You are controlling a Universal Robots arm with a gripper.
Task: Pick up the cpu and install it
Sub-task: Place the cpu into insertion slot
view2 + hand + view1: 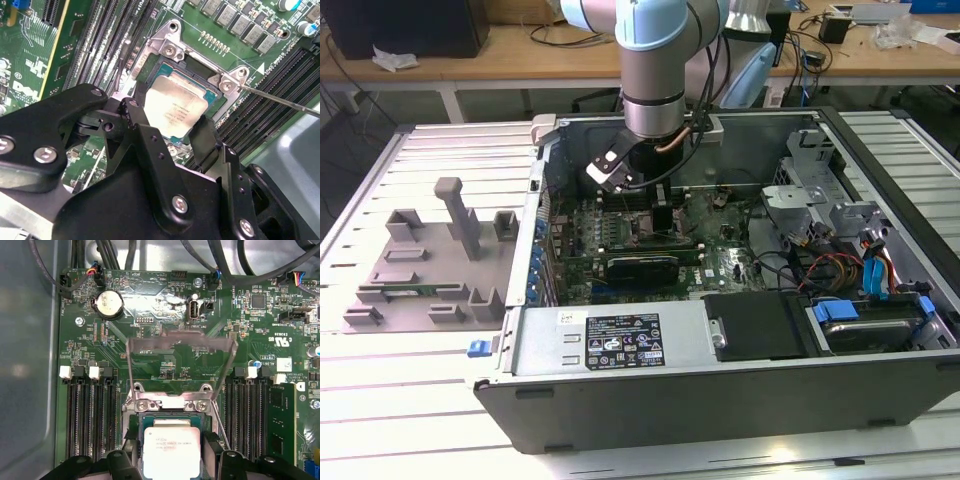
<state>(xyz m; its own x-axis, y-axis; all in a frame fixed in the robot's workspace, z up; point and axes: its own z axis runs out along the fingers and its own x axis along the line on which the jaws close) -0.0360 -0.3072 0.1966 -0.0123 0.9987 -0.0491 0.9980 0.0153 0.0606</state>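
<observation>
On the exterior view's left, grey holder blocks (430, 260) sit on the white counter (400, 400). Next to them lies the open computer case (740, 400). The arm (655, 70) reaches down into the middle of it, and the claw (658, 212) is low over the green board (610, 232). In both wrist views the claw (167, 117) (171, 455) is clamped on the cpu (175, 105) (171, 445), with one finger against each side. The cpu is at the socket, right beside the shiny metal frame (172, 50) (170, 402). Long black slots (92, 415) run along both sides. Blue and orange cables (860, 270) lie at the exterior view's right.
</observation>
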